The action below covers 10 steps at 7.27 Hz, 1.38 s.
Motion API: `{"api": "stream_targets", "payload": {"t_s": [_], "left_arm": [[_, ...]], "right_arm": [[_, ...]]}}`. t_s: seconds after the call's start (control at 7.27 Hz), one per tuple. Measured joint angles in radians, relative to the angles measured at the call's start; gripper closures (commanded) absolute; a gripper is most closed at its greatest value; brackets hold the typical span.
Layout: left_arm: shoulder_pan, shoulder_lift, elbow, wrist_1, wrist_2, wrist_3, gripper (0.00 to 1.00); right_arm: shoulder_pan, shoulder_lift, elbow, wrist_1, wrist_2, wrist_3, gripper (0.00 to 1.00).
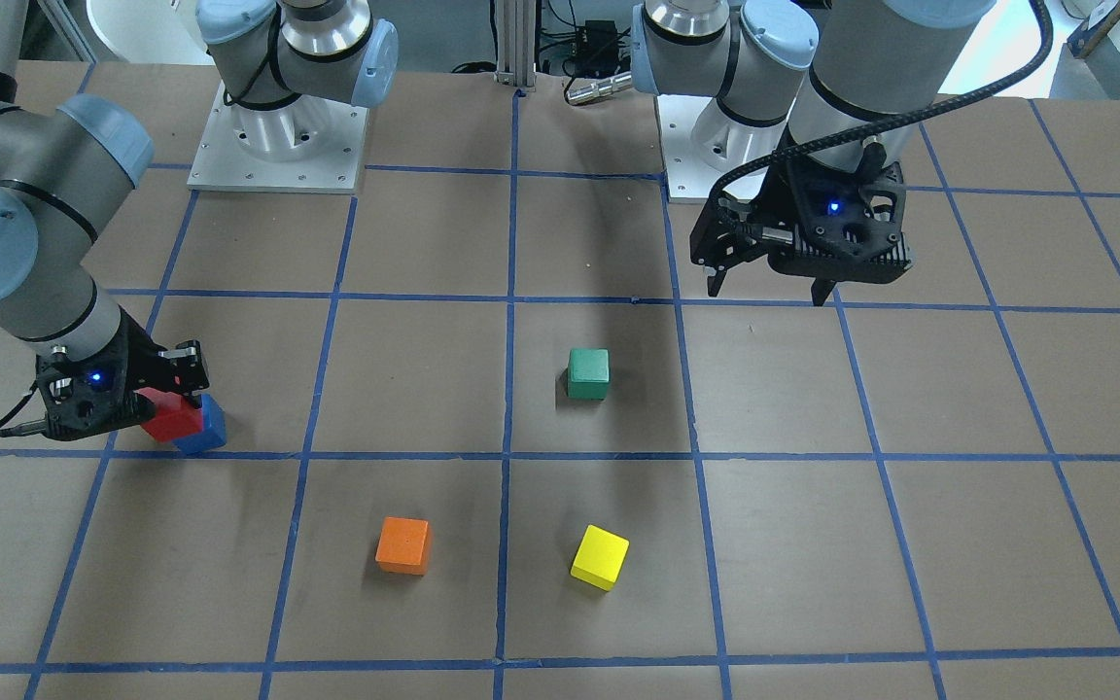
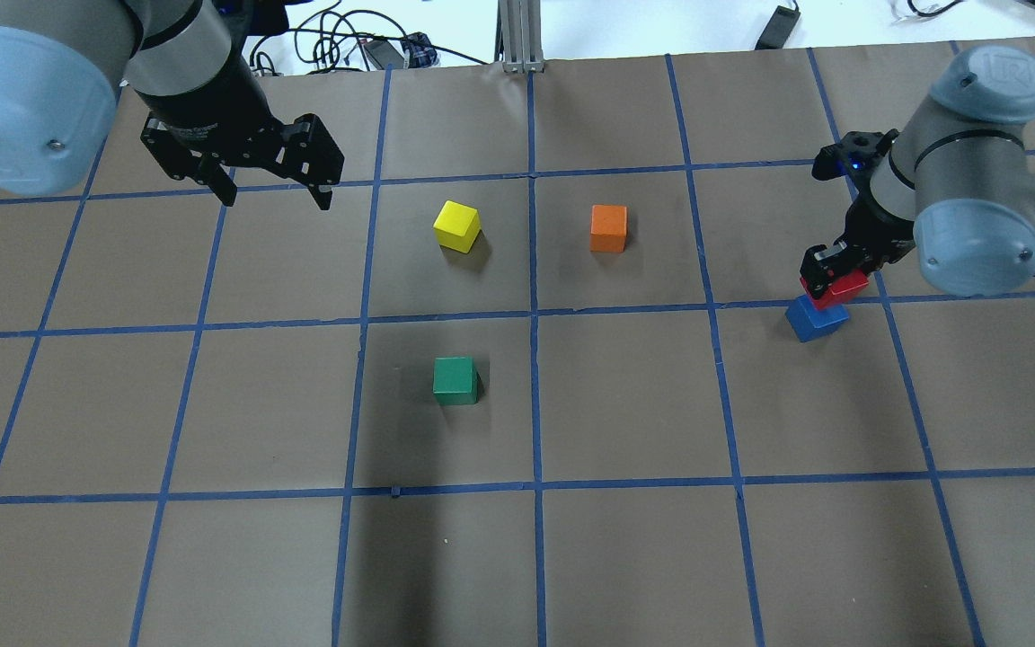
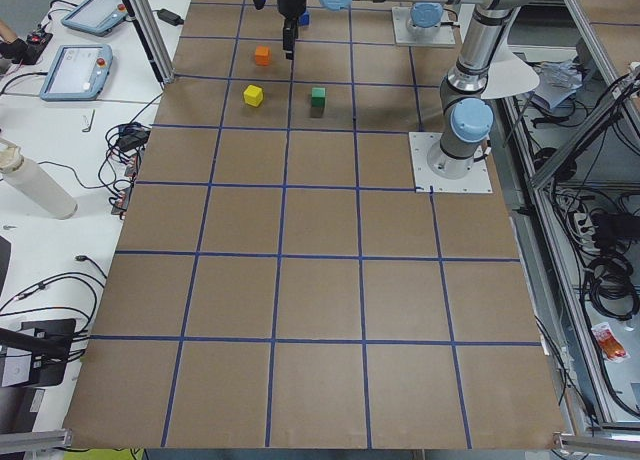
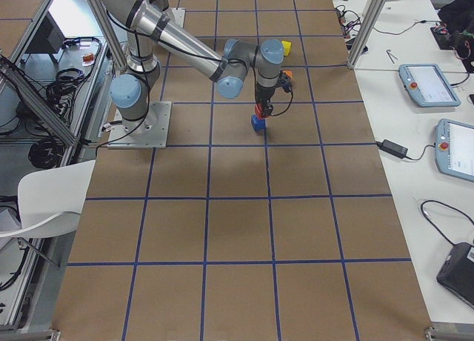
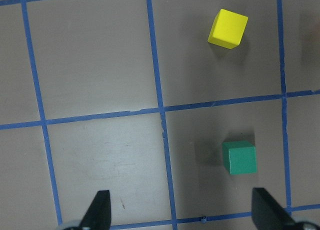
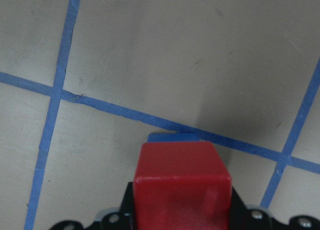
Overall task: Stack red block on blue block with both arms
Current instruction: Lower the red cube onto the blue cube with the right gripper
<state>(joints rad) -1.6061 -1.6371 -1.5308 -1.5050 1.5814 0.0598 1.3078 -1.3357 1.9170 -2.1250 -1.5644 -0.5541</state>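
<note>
One red block [image 1: 174, 418], seemingly atop blue block [image 1: 211, 429].

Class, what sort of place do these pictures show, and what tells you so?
Most likely a robotics lab: jointed arms bolted to a tape-gridded table, teach pendants on a side bench, loose cables.

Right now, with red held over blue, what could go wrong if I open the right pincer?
The red block looks off-centre over the blue block in the overhead and front views; released so, it may tip off. No view shows whether they touch, so a drop could bounce. The right pincer hangs close to the blue block and may nudge it while opening.
</note>
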Motion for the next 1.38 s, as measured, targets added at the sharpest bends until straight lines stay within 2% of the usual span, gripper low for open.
{"api": "stream_targets", "payload": {"t_s": [0.14, 0.28, 0.41, 0.55, 0.83, 1.24, 1.38], "left_arm": [[0.0, 0.0, 0.0, 0.0, 0.0, 0.0, 0.0], [0.0, 0.0, 0.0, 0.0, 0.0, 0.0, 0.0], [0.0, 0.0, 0.0, 0.0, 0.0, 0.0, 0.0], [0.0, 0.0, 0.0, 0.0, 0.0, 0.0, 0.0], [0.0, 0.0, 0.001, 0.0, -0.001, 0.0, 0.0], [0.0, 0.0, 0.001, 0.0, 0.0, 0.0, 0.0], [0.0, 0.001, 0.001, 0.0, -0.001, 0.0, 0.0]], "right_arm": [[0.0, 0.011, -0.001, -0.012, -0.001, 0.002, 1.0], [-0.001, 0.015, -0.001, -0.017, -0.002, 0.005, 0.86], [-0.001, 0.017, 0.0, -0.019, -0.003, 0.006, 0.66], [-0.001, 0.019, 0.001, -0.02, -0.005, 0.008, 0.42], [-0.001, 0.019, 0.002, -0.018, -0.007, 0.01, 0.37], [-0.001, 0.018, 0.002, -0.004, -0.012, 0.014, 0.36], [-0.001, 0.016, 0.003, 0.0, -0.023, 0.015, 0.33]]}}
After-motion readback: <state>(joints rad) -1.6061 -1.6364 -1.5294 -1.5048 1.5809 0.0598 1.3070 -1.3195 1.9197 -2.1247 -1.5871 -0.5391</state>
